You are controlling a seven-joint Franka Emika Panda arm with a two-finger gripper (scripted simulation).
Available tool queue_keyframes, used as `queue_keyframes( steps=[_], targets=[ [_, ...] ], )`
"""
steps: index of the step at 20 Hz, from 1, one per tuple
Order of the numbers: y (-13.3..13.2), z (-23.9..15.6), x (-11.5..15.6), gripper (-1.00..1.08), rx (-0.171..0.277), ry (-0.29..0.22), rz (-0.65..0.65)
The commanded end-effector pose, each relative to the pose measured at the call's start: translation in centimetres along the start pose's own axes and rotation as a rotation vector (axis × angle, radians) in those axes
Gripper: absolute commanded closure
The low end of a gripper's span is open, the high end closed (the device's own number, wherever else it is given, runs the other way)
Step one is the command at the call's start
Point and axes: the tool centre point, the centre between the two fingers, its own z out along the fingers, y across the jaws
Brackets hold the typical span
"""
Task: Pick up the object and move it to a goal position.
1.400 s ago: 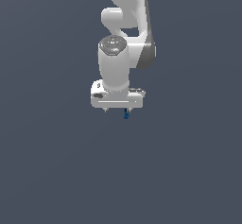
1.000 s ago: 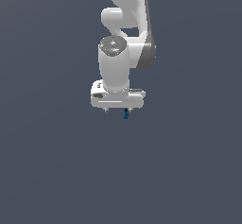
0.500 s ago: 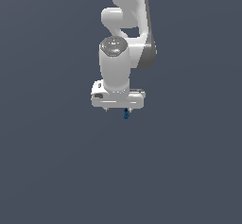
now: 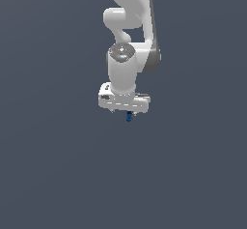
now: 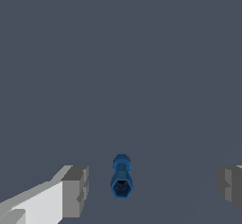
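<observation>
The object, a small dark-blue peg [image 5: 121,176] with a hollow hexagonal end, lies on the grey floor. In the wrist view it sits between my two grey fingertips [image 5: 75,190], nearer this one than the other, touching neither. My gripper [image 5: 152,190] is open wide and empty. In the exterior view the white gripper [image 4: 124,112] points straight down, and the peg [image 4: 129,118] shows just below its underside, mostly in view.
Plain dark grey floor [image 4: 58,175] lies all around. The white arm [image 4: 130,10] rises above the gripper toward the top of the exterior view. No goal marker shows.
The hand has shifted to the right in the exterior view and turned a little. The peg has not moved and the fingers stay apart.
</observation>
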Motion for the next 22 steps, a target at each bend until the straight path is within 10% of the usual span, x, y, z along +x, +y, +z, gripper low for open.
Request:
queue_keyframes(
  steps=[1, 22],
  targets=[
    [-0.4, 0.9, -0.8, -0.92, -0.002, 0.001, 0.041],
    [-1.9, 5.8, -6.1, -0.92, -0.014, 0.015, 0.304]
  ],
)
